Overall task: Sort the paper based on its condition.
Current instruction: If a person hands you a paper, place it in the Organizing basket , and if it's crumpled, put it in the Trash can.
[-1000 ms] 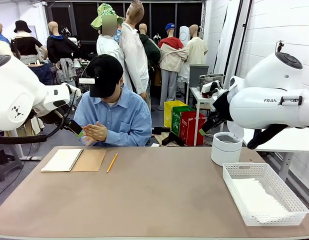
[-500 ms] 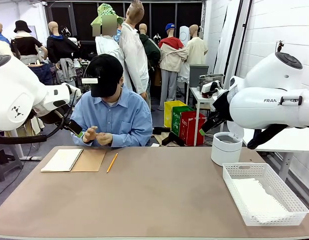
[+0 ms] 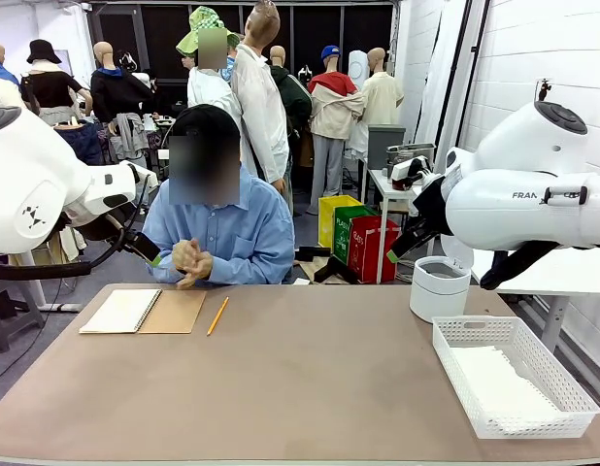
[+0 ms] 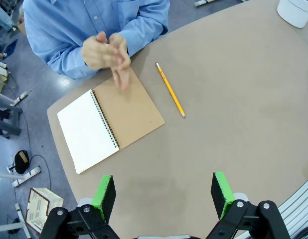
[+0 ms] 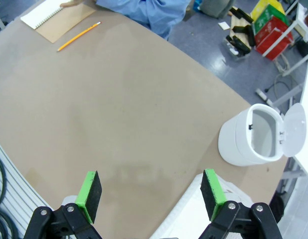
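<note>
Right gripper (image 5: 151, 191), jaws wide and empty, nearer than the likewise open left gripper (image 4: 164, 194) to the white paper (image 3: 494, 383) lying lengthwise in the lattice basket (image 3: 533, 424) at the table's (image 3: 281, 388) right end

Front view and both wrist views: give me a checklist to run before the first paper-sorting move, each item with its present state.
1. The left gripper open, nothing between its pads: ok.
2. The right gripper open, nothing between its pads: ok.
3. The bin lid up: ok.
4. The basket upright, paper lying inside: ok.
5. Loose sheet offered for sorting: not ok; the person's hands are together by the notebook.
</note>
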`<state>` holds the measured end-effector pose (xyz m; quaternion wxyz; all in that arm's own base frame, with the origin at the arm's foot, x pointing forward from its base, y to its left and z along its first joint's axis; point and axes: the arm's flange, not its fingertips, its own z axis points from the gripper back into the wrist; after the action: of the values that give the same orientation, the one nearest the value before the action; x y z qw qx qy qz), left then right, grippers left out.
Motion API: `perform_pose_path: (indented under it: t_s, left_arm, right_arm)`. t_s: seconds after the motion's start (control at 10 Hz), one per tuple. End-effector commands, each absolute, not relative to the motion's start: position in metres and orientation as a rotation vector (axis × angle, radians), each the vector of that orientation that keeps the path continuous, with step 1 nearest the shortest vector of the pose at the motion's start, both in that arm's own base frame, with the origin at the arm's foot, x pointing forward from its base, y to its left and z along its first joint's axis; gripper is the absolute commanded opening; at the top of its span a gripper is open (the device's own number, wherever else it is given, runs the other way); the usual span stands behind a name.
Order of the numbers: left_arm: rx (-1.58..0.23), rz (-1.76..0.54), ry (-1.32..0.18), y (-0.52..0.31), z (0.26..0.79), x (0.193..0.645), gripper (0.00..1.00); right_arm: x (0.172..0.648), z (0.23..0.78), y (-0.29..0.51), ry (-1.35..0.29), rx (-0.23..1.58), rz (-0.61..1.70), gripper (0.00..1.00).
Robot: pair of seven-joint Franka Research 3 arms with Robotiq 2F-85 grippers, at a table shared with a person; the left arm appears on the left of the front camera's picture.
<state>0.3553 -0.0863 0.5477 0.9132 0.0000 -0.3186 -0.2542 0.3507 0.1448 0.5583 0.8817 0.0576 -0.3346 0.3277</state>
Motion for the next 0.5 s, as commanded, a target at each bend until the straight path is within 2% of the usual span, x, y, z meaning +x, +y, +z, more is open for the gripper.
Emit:
perform_pose_path:
  t_s: [0.0, 0.4]
  left_arm:
    - [-0.001, -0.523, -0.654, -0.0858, 0.5471, 0.3558, 1.00]
    - [-0.001, -0.523, -0.654, -0.0858, 0.5471, 0.3558, 1.00]
  right_arm:
    - [0.3516, 0.5594, 0.1432, -0.698, 0.123, 0.679, 1.00]
    - [0.3516, 0.5594, 0.1432, -0.698, 0.123, 0.679, 1.00]
